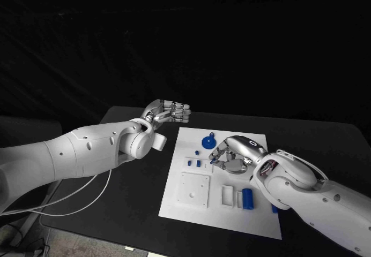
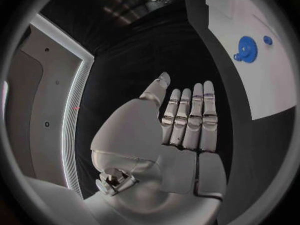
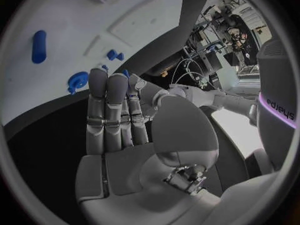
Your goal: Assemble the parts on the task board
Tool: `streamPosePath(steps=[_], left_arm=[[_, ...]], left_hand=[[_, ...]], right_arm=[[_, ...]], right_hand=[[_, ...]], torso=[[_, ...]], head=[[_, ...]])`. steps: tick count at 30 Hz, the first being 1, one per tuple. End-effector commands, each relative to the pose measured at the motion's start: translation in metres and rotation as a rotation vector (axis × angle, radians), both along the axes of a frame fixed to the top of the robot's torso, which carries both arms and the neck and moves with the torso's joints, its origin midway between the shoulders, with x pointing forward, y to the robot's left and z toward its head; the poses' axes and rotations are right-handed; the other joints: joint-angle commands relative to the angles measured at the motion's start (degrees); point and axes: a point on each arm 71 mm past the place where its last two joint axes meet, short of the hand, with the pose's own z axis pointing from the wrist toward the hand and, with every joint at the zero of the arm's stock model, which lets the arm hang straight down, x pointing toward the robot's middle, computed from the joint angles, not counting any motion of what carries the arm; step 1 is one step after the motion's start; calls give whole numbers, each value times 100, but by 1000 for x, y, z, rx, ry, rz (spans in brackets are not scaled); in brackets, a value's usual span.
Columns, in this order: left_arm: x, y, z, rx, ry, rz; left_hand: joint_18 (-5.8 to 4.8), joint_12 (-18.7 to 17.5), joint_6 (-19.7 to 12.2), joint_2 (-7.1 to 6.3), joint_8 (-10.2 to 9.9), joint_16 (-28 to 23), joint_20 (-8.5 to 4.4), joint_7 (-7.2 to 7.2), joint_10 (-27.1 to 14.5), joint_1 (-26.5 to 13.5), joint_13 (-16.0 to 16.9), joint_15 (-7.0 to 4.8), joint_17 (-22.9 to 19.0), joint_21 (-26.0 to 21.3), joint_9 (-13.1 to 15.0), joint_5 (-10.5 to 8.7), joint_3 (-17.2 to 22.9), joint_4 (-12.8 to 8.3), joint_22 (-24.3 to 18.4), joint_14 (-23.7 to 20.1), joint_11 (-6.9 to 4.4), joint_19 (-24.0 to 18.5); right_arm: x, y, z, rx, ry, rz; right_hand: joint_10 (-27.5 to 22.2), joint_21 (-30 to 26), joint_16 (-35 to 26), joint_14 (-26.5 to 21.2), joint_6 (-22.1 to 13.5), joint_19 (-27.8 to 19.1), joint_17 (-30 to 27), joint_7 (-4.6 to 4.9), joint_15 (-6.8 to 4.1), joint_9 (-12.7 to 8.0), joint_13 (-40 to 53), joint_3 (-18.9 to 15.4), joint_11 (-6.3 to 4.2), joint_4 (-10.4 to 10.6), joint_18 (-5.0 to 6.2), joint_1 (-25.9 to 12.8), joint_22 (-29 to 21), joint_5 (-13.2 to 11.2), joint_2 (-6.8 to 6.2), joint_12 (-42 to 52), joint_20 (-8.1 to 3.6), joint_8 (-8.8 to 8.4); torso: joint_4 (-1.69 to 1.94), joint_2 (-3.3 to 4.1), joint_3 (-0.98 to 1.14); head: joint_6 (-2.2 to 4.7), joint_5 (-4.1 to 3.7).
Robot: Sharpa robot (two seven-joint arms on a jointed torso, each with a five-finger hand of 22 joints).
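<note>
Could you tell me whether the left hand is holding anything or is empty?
Empty: the left hand shows a bare palm, fingers straight and side by side.

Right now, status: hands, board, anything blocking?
Left hand open, off the task board. Right hand over board, holding a small blue piece. Blue gear lies loose. Nothing blocking.

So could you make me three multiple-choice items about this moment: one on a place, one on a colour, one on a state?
1. Where is the right hand?
A. Over the task board
B. Over the black table, left of the board
C. Beyond the table's far edge

2. What colour is the gear on the board?
A. Grey
B. Blue
C. Red

3. What is the left hand doing?
A. Gripping the gear
B. Holding nothing, fingers straight
C. Pinching a cylinder

Key: 1 A, the right hand hangs above the white task board. 2 B, the gear is blue. 3 B, the left hand shows flat, bare fingers.
</note>
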Motion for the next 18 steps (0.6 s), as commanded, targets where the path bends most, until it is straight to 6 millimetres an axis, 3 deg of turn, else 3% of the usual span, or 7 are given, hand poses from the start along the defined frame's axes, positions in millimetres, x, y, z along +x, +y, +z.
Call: streamPosePath(steps=[1, 6, 10, 18], left_arm=[[0, -4, 2, -13, -10, -7], [0, -7, 2, -15, -9, -12], [1, -9, 2, -17, -8, -16], [1, -11, 1, -19, -1, -19]], left_hand=[[-17, -6, -29, 24, -18, -24, 9, 1, -14, -17, -5, 2, -7, 27, -4, 22, -19, 3, -5, -8, 10, 34], [-17, -6, -29, 24, -18, -24, 9, 1, -14, -17, -5, 2, -7, 27, -4, 22, -19, 3, -5, -8, 10, 34], [-17, -6, -29, 24, -18, -24, 9, 1, -14, -17, -5, 2, -7, 27, -4, 22, -19, 3, -5, -8, 10, 34], [-18, -7, -25, 34, -19, -24, 8, 0, -10, -16, -5, 0, -7, 30, -5, 25, -9, 0, -37, -9, 8, 38]], right_arm=[[-5, 9, -4, -33, -40, 37], [-12, 19, -17, -99, -56, 62], [-17, 26, -27, -148, -47, 78], [-24, 36, -41, -196, -30, 102]], right_hand=[[104, -80, -10, 10, -20, 61, -8, 27, -13, 8, 6, -22, -98, -15, 193, -6, 87, 15, 61, 13, -2, 27], [109, -153, 5, 6, -5, 95, -5, 24, -13, 9, 4, -24, -99, -50, 166, -8, 236, 10, 61, 13, -6, 27], [112, -223, 8, 3, -2, 117, -6, 22, -14, 5, 4, -28, -100, -65, 165, -9, 311, 5, 63, 13, -6, 26], [117, -262, 12, 5, 4, 132, -6, 21, -16, 6, 4, -31, -102, -72, 177, -11, 342, 6, 62, 13, -9, 28]], torso=[[-1, 1, 3], [-5, 2, 7], [-5, 0, 7], [-11, 0, 14]], head=[[-39, 61], [-63, 87], [-80, 40], [-106, 52]])
